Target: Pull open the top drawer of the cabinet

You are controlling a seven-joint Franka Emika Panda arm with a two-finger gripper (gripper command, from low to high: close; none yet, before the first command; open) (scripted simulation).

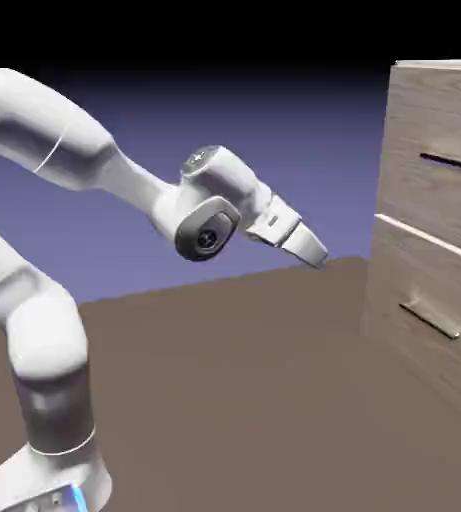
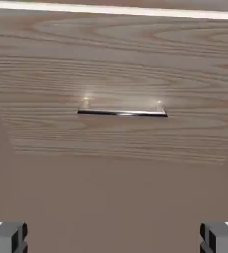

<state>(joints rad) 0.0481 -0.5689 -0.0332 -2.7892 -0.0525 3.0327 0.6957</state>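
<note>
Top drawer (image 1: 442, 150) shut, the hand (image 1: 316, 258) wide open, well apart from it.

Glossy metal handle (image 2: 122, 113), wood-grain drawer (image 2: 114, 133)

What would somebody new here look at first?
Probably the big white robot arm, reaching from the exterior view's left toward the wooden cabinet on the right. Next, maybe the shiny bar handle across the lower drawer in the hand view, with the open pincer's two grey tips in the bottom corners.
</note>
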